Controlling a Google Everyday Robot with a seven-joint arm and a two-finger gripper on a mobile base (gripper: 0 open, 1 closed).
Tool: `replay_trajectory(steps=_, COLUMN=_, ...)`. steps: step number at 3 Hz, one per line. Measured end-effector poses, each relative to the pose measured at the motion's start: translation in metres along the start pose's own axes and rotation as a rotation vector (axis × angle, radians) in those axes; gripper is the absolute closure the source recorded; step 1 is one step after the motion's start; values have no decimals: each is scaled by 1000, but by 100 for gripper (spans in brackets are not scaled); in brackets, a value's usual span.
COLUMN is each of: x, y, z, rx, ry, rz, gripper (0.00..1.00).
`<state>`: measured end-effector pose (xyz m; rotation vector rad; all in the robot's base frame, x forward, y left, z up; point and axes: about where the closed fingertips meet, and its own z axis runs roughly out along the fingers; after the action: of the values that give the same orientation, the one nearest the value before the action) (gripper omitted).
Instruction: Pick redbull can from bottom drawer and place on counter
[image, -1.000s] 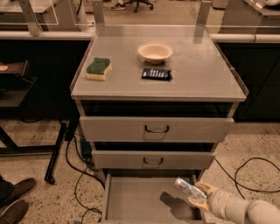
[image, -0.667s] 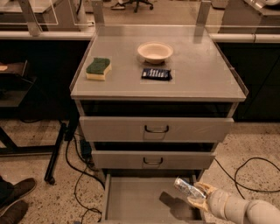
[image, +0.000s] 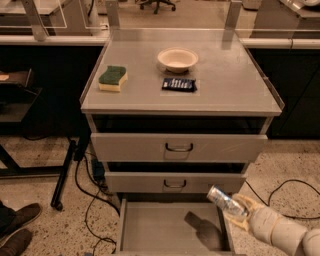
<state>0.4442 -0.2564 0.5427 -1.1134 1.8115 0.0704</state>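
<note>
The redbull can, slim and silvery, hangs tilted above the right side of the open bottom drawer. My gripper is shut on its lower end, and the pale arm reaches in from the lower right corner. The can's shadow falls on the drawer's bare grey floor. Higher up, the counter forms the flat grey top of the cabinet.
On the counter sit a cream bowl, a green and yellow sponge and a flat dark blue packet. Two upper handled drawers stand slightly ajar. Cables trail on the floor at left and right, and shoes show at lower left.
The gripper has lifted the can up and slightly to the right, away from the drawer floor.
</note>
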Motion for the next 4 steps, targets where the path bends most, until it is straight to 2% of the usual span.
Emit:
replay_trajectory(steps=1, x=-36, y=-28, z=-33, rx=75, ry=-40, rz=-50, gripper=100)
replay_trajectory(steps=2, x=-36, y=-28, z=-33, rx=76, ry=-41, rz=-51, gripper=100)
replay_trajectory(steps=4, x=-81, y=-83, z=-61, rx=163, ry=-96, rz=-99, gripper=100)
